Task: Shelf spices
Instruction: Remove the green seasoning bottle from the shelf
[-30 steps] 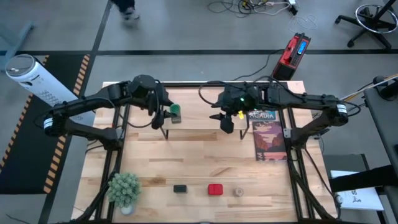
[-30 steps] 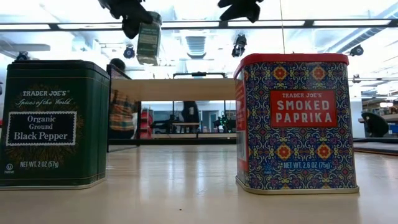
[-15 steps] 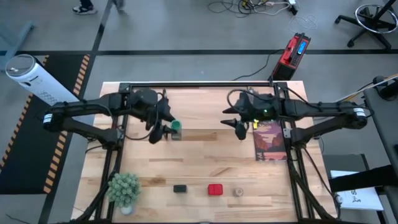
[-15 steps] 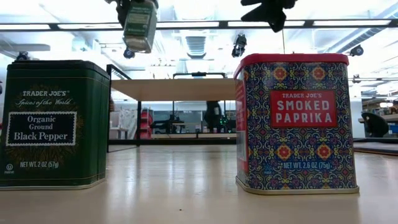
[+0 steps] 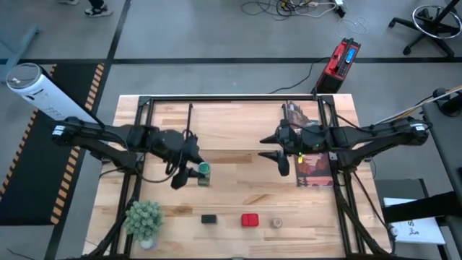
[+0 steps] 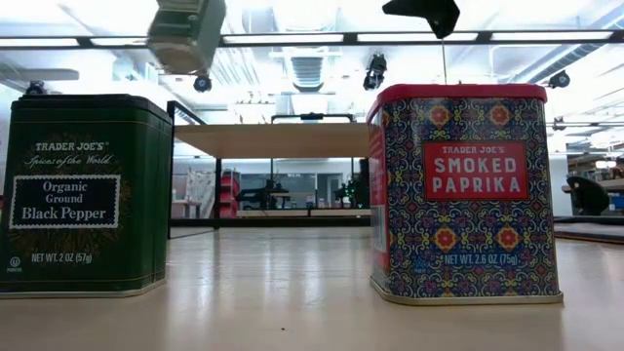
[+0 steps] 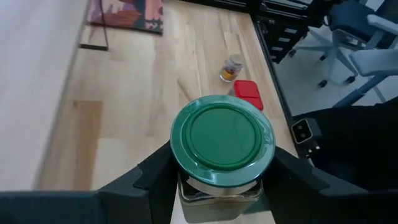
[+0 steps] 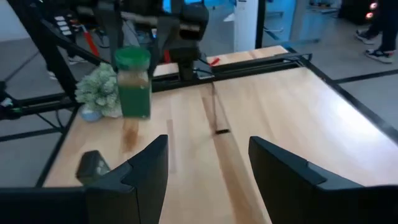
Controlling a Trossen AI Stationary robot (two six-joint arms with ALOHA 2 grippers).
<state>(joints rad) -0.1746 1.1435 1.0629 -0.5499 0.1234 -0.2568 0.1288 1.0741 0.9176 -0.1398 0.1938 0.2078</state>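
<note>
Left arm: we see it reach from the table's left edge toward the middle, stretched low and nearly straight, its wrist turned down over the board.
Left gripper (image 5: 189, 175): its two dark fingers (image 7: 146, 177) press on either side of the green-capped jar (image 5: 203, 173), clamped just under the cap; we read the jar as lifted clear of the table, hanging high in the low view.
Green-capped jar: upright in the grip, cap up, above the wood in front of the shelf (image 5: 231, 157).
Right arm: we see it come in from the right edge, bent at the elbow, its wrist over the shelf's right end beside a printed booklet (image 5: 313, 165).
Right gripper (image 5: 282, 166): fingers spread part way with nothing between them; it hangs in the air.
Dark tin (image 6: 83, 193): stands on the near table edge, labelled black pepper.
Red tin (image 6: 461, 193): stands apart to its right, labelled smoked paprika.
Round tan jar (image 5: 277, 223): just right of the red tin.
Potted plant (image 5: 144, 219): near-left corner.
</note>
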